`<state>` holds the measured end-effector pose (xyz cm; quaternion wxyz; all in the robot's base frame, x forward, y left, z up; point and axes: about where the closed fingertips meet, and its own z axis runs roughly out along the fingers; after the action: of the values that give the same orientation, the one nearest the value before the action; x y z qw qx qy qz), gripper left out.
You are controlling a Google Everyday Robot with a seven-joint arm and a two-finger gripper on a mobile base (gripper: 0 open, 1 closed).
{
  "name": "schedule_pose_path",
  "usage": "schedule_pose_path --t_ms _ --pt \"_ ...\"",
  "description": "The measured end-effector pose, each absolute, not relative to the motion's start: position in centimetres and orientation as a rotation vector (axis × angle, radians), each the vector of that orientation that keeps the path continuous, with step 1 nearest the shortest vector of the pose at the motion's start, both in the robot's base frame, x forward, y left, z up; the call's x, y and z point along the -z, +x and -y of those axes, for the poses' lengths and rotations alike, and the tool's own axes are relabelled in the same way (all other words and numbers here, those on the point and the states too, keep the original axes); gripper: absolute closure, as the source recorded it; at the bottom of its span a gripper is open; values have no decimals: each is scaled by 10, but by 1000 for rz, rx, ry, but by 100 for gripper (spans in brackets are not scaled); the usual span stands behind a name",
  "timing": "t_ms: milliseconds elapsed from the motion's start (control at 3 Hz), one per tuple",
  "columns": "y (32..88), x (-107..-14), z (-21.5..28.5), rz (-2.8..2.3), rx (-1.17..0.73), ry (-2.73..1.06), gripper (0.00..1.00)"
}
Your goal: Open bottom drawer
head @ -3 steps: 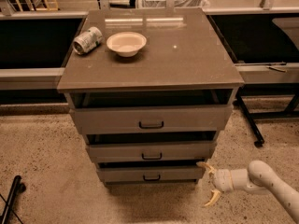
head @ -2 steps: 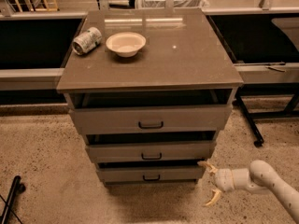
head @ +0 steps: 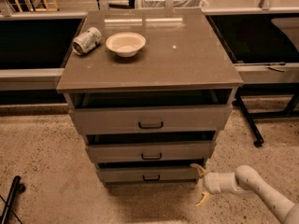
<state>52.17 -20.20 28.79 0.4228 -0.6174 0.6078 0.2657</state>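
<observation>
Step in hand: approach, no grasp yet. The gripper (head: pixel 201 185) hangs low at the cabinet's (head: pixel 70 104) right front corner, just beside the right end of the bottom drawer (head: pixel 121 174). The fingers (head: pixel 198 170) are spread wide and hold nothing; whether the upper one touches the drawer front cannot be told.

The bottom drawer sits lowest of three, just above the floor, with a dark gap above its front — seemingly ajar.

Next move, as judged: shift left to the handle (head: pixel 151 177), close on it, pull straight out.

Containers:
- The bowl (head: pixel 125 43) on the tabletop (head: pixel 187 55) looks empty.
- A can (head: pixel 87 40) lies on its side beside the bowl.
- The drawer interiors are dark, so their contents are unknown.
</observation>
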Motion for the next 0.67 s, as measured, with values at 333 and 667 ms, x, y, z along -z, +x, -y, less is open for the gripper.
schedule_pose_path --t_ms 333,667 --pt "534 -258 195 -1506 -518 -1655 0" --pt "538 -255 197 -1516 -489 -1655 0"
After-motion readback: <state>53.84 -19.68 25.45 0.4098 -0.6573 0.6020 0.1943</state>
